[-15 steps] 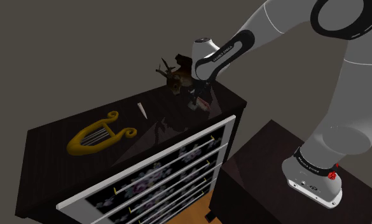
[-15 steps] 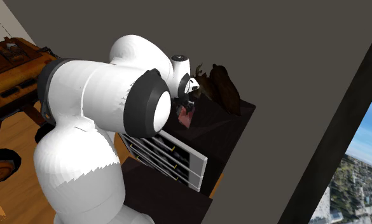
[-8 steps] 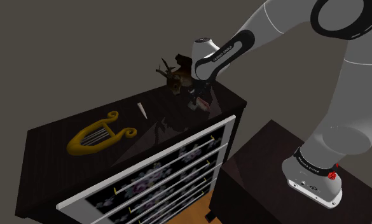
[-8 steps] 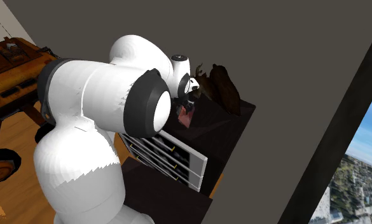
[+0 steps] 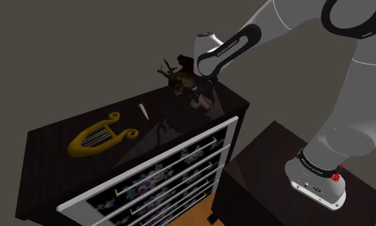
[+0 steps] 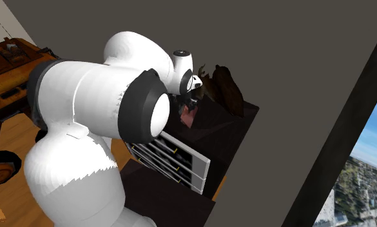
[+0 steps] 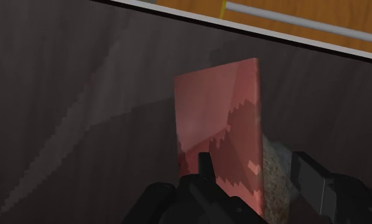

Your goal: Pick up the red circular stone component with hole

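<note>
Two fingers: the gripper (image 7: 257, 173) is seen closed on the red stone component (image 7: 219, 114); one black finger (image 7: 205, 167) lies against its reddish face, the other is set at its pale grainy edge.
Place of the component: it is held upright under the gripper, over the end of the dark dresser top (image 5: 58, 138) nearest the stand, near the brown antlered figure (image 5: 175, 77). Whether it is clear of the top cannot be told.
Step in hand: the lift, as it is judged.
How it is done well: the grip should be firm and the rise made straight up and slowly, so that the thin piece is not turned between the fingers and the figure is not touched.
</note>
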